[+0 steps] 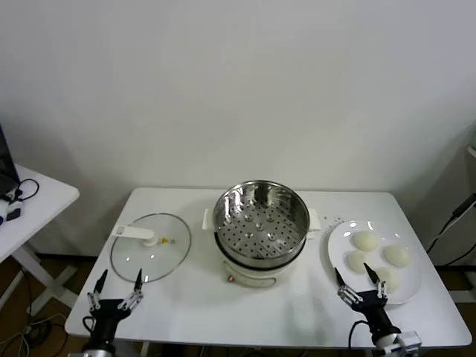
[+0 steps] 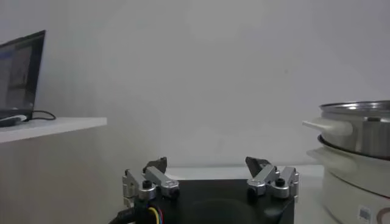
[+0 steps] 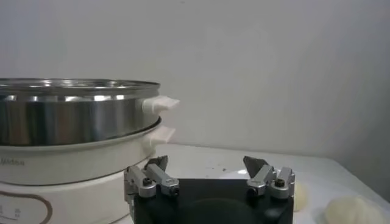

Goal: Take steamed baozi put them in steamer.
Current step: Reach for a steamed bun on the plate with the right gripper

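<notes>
The steamer (image 1: pixel 261 222), a shiny perforated steel basket on a white cooker base, stands mid-table with nothing in it. Several cream-white baozi (image 1: pixel 364 240) lie on a white plate (image 1: pixel 335 249) to its right. My right gripper (image 1: pixel 351 272) is open at the table's front edge, just in front of the plate and touching nothing. Its wrist view shows the open right gripper (image 3: pixel 205 162), the steamer (image 3: pixel 73 119) beside it and a baozi (image 3: pixel 350 210) close by. My left gripper (image 1: pixel 120 274) rests open at the front left, also seen as the left gripper (image 2: pixel 206 163), with the steamer (image 2: pixel 359 128) farther off.
A glass lid (image 1: pixel 149 249) with a white handle lies flat left of the steamer, just beyond my left gripper. A white side table (image 1: pixel 37 197) stands off to the left and carries a laptop (image 2: pixel 21 67). The white wall runs behind the table.
</notes>
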### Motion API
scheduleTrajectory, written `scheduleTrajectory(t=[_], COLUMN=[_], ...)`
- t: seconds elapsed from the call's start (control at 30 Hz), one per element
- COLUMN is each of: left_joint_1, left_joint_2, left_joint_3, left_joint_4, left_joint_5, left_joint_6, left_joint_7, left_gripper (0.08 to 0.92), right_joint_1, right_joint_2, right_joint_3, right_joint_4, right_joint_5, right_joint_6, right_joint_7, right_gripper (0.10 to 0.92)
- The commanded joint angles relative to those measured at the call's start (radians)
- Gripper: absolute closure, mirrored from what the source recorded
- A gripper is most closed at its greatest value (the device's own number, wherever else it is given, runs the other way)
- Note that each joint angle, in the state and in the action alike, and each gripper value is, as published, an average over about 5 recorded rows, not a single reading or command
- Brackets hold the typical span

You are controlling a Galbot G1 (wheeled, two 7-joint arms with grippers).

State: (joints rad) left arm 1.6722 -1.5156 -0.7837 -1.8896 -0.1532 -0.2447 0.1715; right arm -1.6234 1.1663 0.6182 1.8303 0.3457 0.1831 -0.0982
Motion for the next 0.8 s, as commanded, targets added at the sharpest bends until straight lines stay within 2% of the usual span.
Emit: scheduleTrajectory(t=[0.03, 0.23, 0.5, 0.8], left_joint_1=[-0.002, -0.004, 0.0, -0.014], left_joint_2=[-0.001, 0.005, 0.018, 0.021], left_joint_3=[0.004, 0.027, 0.042, 0.043], left_joint_4=[0.002, 0.007, -0.001, 0.001], left_joint_5=[0.015, 0.038, 0.05, 0.056], left_joint_6=[0.001, -0.005, -0.01, -0.01], left_joint_7=[-0.013, -0.071, -0.077, -0.073], left_gripper=[0.177, 0.177, 0.177, 0.177], right_joint_1=[0.022, 0.109, 0.249, 0.391], right_joint_2=[-0.042, -0.179, -0.448, -0.715], right_joint_3=[0.028, 0.073, 0.079, 0.006], right_joint_4=[0.007, -0.01, -0.116, -0.276], right_joint_5=[-0.012, -0.008, -0.012, -0.101], right_joint_6=[-0.029, -0.12, -0.236, -0.252], right_joint_7=[-0.033, -0.104, -0.255, -0.582], right_gripper=[0.203, 0.203, 0.203, 0.203])
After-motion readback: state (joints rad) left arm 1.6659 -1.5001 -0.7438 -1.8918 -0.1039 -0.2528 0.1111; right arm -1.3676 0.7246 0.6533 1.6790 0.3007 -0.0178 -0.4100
